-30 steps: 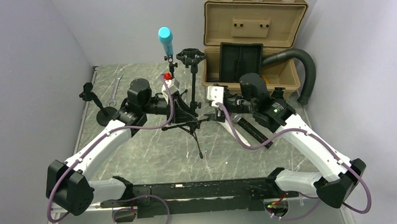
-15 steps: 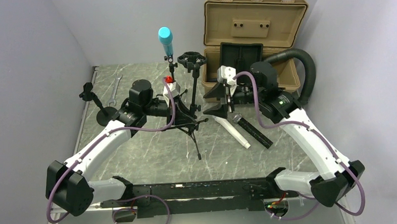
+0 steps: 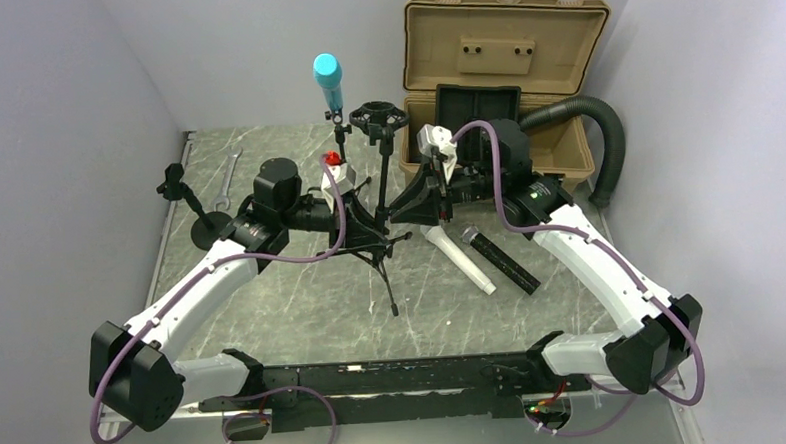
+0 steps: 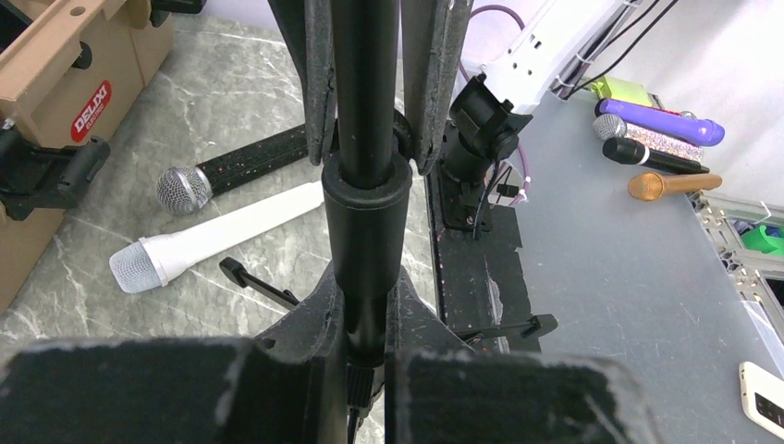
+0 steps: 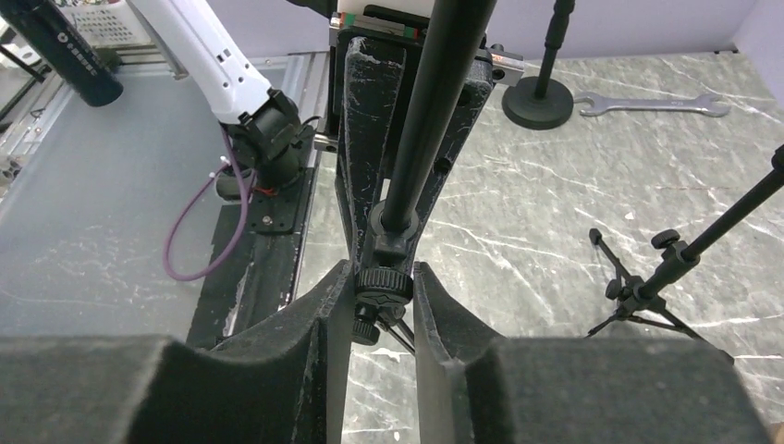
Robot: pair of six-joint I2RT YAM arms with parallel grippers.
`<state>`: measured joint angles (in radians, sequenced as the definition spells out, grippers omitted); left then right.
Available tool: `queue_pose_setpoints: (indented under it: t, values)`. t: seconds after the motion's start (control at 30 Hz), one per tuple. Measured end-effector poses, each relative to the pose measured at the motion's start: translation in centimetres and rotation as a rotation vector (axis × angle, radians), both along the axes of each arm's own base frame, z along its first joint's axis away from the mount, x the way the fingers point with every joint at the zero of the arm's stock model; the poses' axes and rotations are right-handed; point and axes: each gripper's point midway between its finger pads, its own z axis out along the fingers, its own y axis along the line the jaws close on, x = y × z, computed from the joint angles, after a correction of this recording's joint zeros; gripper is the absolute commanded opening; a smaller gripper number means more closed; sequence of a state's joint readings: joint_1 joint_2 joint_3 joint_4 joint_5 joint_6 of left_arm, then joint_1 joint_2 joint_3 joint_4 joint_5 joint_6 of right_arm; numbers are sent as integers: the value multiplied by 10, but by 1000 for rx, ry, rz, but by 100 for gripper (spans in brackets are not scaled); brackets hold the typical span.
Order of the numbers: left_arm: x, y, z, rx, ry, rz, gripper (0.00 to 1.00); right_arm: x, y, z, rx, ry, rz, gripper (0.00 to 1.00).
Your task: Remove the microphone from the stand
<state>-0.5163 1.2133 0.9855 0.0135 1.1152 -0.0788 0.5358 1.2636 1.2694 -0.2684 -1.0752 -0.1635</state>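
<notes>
Two grips are noted on one tripod pole point(image 4: 365, 213): left pincer point(image 4: 363, 305) pinched mid-shaft, right pincer point(image 5: 381, 310) pinched on its knob point(image 5: 379, 280). Cyan microphone point(image 3: 327, 73) is seated in its clip point(image 3: 336, 112), at the bench point(image 3: 302, 296) rear.

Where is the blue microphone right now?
Top view, back centre: the blue microphone sits atop its stand, just left of the black shock mount and the open tan case.

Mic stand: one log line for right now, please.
left gripper shut on stand pole | right gripper around same pole, grip unclear | blue microphone clipped upright
</notes>
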Motion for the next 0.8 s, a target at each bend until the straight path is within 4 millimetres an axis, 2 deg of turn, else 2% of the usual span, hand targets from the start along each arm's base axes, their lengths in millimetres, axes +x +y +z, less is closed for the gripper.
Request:
queue_pose_setpoints:
  t: [0.2,0.4,0.63,0.8]
  values:
    - [0,0,-1,4,13,6,0,0,1,-2,8,-13,3,9]
    - [0,0,-2,-1,48,14,0,3,2,-3,-16,-118,-43,1]
    - [6,-1,-1,-22,112,30,0,15,0,-4,-86,-310,-168,1]
    - [14,0,0,-41,142,53,0,26,1,-4,-129,-407,-245,7]
